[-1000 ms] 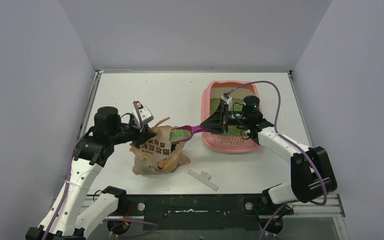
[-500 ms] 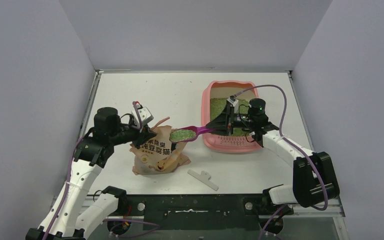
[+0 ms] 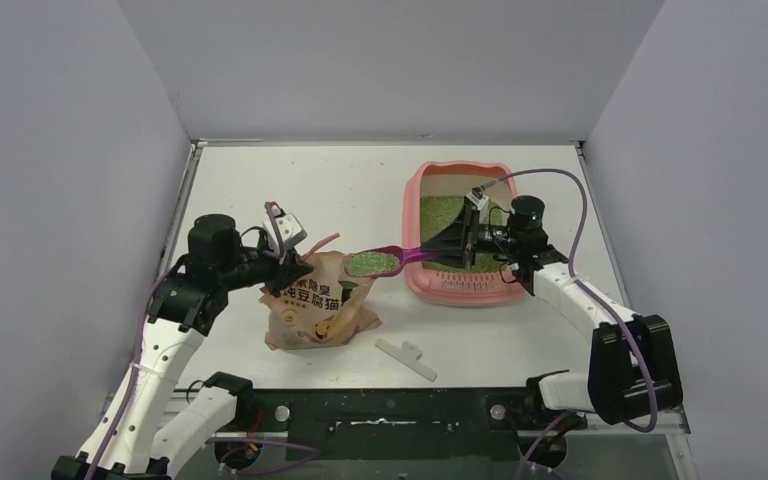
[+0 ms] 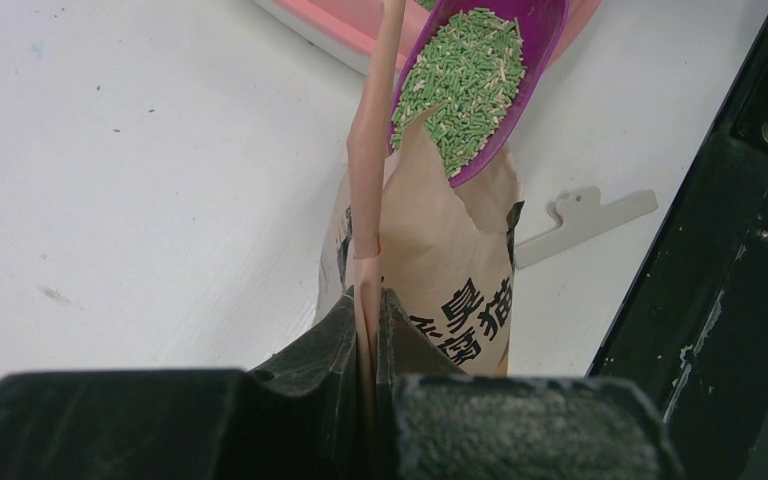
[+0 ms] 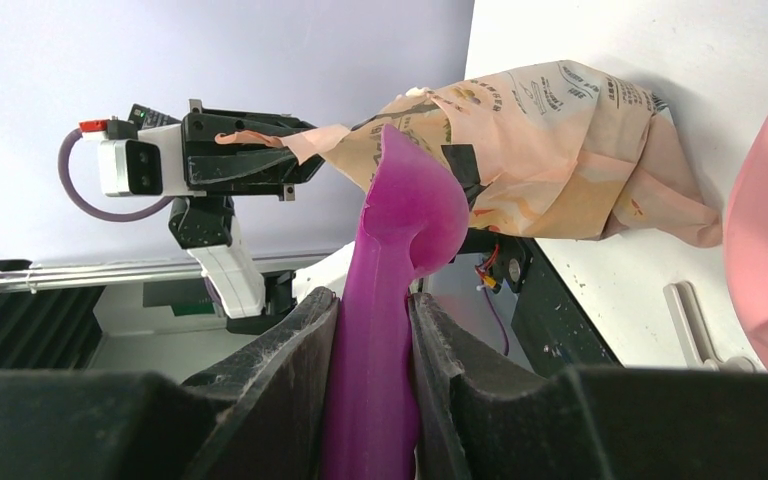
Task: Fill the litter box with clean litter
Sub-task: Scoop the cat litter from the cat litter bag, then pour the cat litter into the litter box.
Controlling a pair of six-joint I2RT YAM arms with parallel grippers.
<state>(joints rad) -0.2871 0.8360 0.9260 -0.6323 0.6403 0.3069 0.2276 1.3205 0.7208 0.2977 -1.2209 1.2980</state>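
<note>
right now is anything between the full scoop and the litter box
Nothing visible. The scoop, shut in the right tool, hangs over the bag's mouth; only table surface lies between it and the litter box, whose left rim it must clear.

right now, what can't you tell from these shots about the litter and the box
- Top view: the right gripper and its wrist cover much of the litter box; litter level unclear.
- Right wrist view: the scoop shows only its back; load hidden.
- Left wrist view: the litter box is cut off by the top edge.
- Every view: the bag hides its contents behind its own paper.
</note>
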